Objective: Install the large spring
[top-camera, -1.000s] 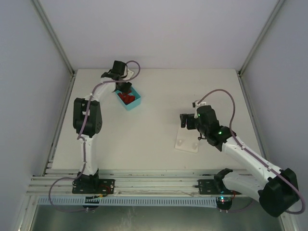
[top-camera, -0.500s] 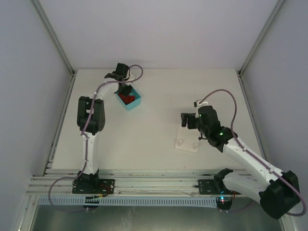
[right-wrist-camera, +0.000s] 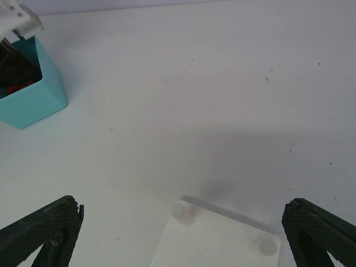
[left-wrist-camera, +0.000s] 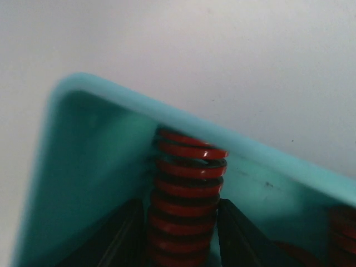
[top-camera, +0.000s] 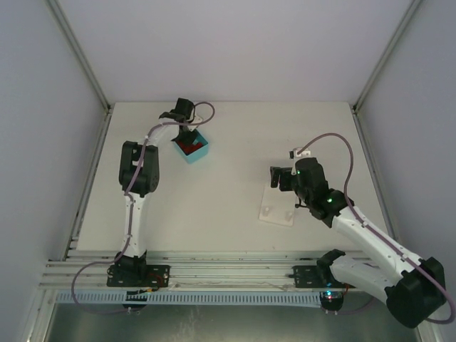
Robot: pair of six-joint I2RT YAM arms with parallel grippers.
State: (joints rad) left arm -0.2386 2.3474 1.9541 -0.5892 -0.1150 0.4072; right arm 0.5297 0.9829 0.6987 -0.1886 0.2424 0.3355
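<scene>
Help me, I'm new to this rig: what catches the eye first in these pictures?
The red spring between the left gripper's open fingers inside the teal bin, in the far-left part of the table. Next, the white two-peg plate lying right of centre, near the open right gripper.

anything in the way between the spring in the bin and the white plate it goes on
Nothing visible blocks the large spring. The table between the teal bin and the white plate is bare; only the right gripper hangs open above the plate.
</scene>
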